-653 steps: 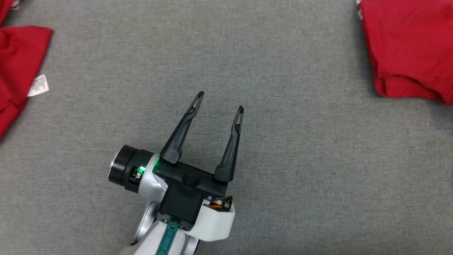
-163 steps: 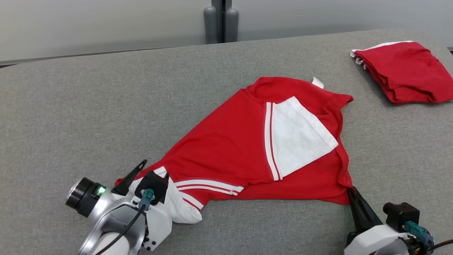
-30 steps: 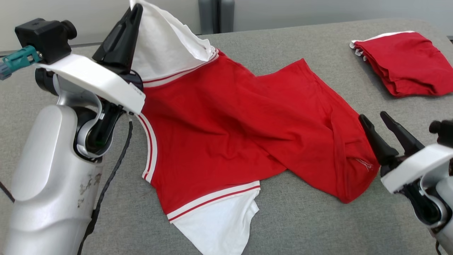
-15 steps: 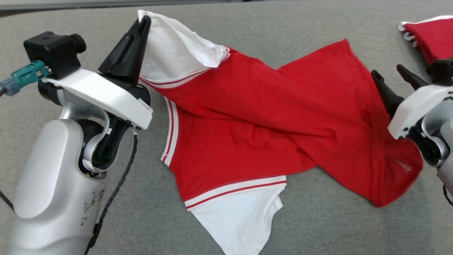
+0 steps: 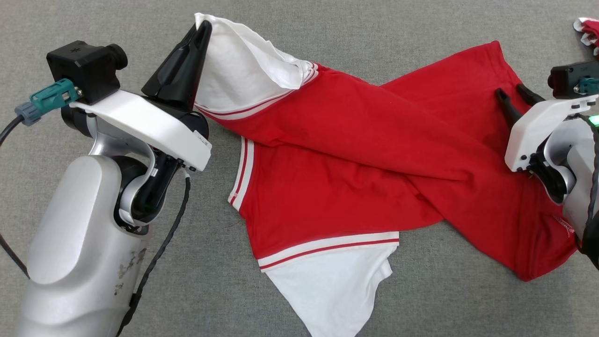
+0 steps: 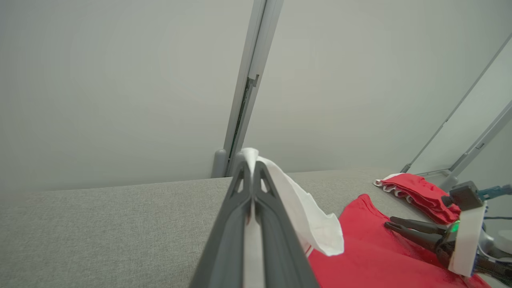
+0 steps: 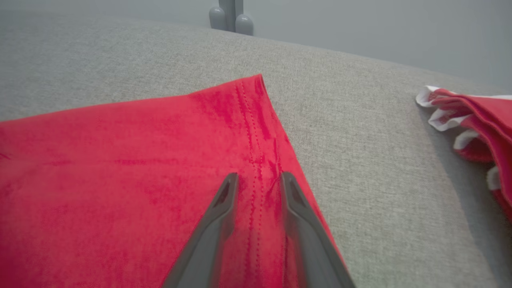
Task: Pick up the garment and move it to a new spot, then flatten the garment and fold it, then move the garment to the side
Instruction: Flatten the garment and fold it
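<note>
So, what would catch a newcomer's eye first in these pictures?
The bright red T-shirt with white sleeves lies twisted across the grey fabric table. The left gripper is shut on one white sleeve, raised off the table at the upper left; the right gripper hangs open over the red hem at the right.

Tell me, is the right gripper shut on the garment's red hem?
No: the right wrist view shows the right gripper with fingers apart, the garment's stitched hem visible in the gap.
</note>
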`<state>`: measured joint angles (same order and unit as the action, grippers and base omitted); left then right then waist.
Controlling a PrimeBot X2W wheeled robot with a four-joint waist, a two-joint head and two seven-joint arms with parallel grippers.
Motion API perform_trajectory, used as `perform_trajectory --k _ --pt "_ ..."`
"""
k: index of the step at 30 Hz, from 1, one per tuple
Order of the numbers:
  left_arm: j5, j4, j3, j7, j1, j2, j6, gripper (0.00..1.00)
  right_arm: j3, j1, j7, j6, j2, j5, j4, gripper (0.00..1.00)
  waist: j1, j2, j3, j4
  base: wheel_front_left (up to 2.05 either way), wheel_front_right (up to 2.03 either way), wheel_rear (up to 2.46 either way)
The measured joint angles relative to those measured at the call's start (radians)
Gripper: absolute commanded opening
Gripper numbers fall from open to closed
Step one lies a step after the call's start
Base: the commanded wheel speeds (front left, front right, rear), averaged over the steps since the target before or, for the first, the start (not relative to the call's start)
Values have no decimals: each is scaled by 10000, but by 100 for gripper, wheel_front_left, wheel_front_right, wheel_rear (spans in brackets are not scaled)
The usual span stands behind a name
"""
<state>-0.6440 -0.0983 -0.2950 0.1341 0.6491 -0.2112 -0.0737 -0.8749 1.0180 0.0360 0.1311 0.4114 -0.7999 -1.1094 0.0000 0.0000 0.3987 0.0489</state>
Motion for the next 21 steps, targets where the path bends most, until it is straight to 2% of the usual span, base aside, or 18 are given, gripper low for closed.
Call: perform_trajectory --k 4,10,12,14,15,16,17,21 --pt "0 -38 8 -25 2 -48 0 0 -69 145 105 0 -86 -8 -370 52 1 0 21 -1 0 0 0" --pt "0 -98 -65 -40 52 -40 2 0 -150 344 163 0 -142 -138 -723 46 1 0 106 10 0 0 0" --pt "0 -107 -98 -42 107 -33 2 0 -176 437 151 0 -163 -188 -779 41 0 0 145 27 0 0 0" --pt "2 -128 -107 -67 125 -35 0 0 -211 499 69 0 -176 -276 -794 30 1 0 186 48 0 0 0" --pt "2 -148 -113 -69 134 -38 0 0 -238 507 65 0 -186 -303 -794 21 0 0 202 61 0 0 0" --pt "2 -163 -117 -71 142 -40 0 0 -332 539 73 0 -180 -316 -771 4 0 0 218 74 0 0 0" --pt "2 -182 -119 -90 151 -42 0 0 -408 600 94 0 -174 -290 -752 0 0 0 232 85 0 0 0" --pt "2 -328 -98 -161 159 -113 0 0 -640 670 82 0 -199 -337 -631 0 0 0 186 71 0 0 0"
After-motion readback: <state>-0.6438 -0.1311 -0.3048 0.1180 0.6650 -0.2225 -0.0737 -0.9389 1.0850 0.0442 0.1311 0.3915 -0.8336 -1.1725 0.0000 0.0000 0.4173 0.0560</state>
